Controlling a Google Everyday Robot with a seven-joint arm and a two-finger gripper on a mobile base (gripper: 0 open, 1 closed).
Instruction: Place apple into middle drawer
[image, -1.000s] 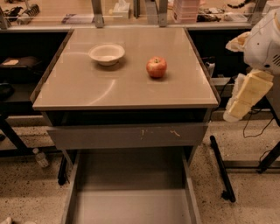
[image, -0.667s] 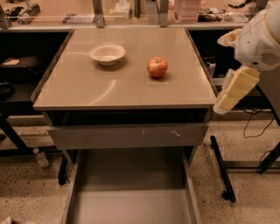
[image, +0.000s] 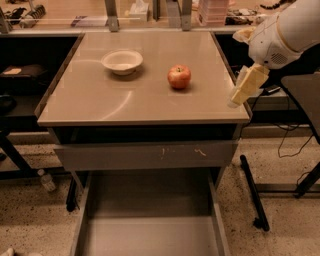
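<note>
The apple (image: 179, 76), small and red with yellowish patches, sits on the tan tabletop (image: 140, 100) right of the middle. The middle drawer (image: 150, 232) is pulled out below the table, its flat grey floor bare. My gripper (image: 241, 94), pale yellow on a white arm, hangs over the table's right edge, to the right of the apple, a little nearer than it and apart from it. It holds nothing that I can see.
A white bowl (image: 122, 61) stands on the tabletop left of the apple. A shut grey drawer front (image: 150, 155) with pale scratch marks sits above the open drawer. Dark desks flank both sides; a bottle (image: 46, 180) lies on the floor at the left.
My arm and gripper have moved left, from beside the table's right side to over its right edge, closer to the apple. The apple, bowl and drawer have not moved.
</note>
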